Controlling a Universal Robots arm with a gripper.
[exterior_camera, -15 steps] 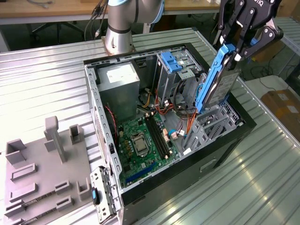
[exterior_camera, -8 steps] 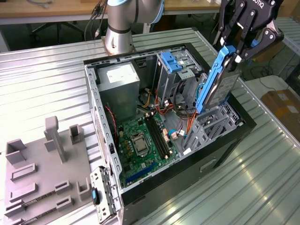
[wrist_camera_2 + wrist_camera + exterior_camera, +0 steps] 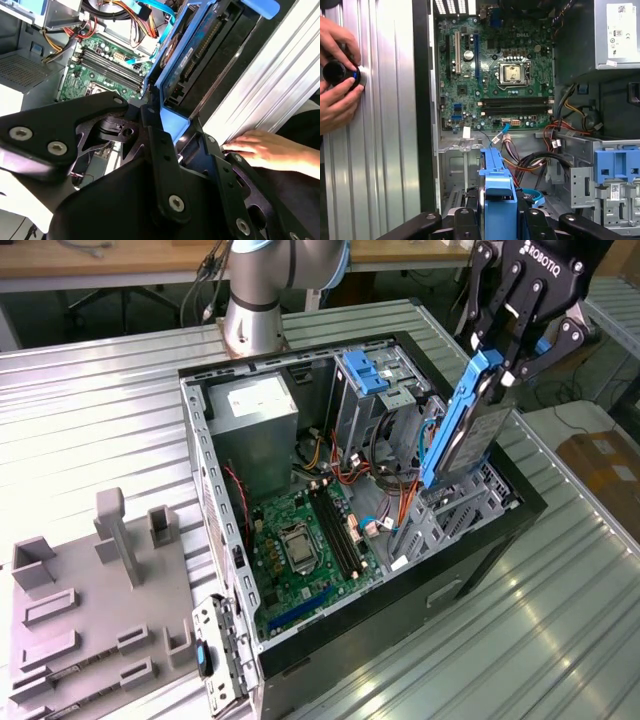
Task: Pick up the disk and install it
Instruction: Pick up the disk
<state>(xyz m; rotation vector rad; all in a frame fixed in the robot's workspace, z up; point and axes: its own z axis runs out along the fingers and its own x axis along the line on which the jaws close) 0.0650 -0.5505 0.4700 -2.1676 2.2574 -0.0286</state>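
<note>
Pickup's done, so this is the install step. The gripper (image 3: pixel 507 362) has its jaws clamped on the top end of the disk (image 3: pixel 468 430). The disk hangs on edge, tilted, with its lower end just above the drive cage (image 3: pixel 450 520) inside the open PC case (image 3: pixel 200 455). I reckon seating it needs the blue rails squared up with the cage guides.

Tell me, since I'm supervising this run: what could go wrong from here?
1. The hand grips the disk by one end, tilted over the bay; it could jam on the frame or slip.
2. Loose cables lie beside the bay and might get pinched.
3. A person's fingers rest on the table beside the case and could be struck.
</note>
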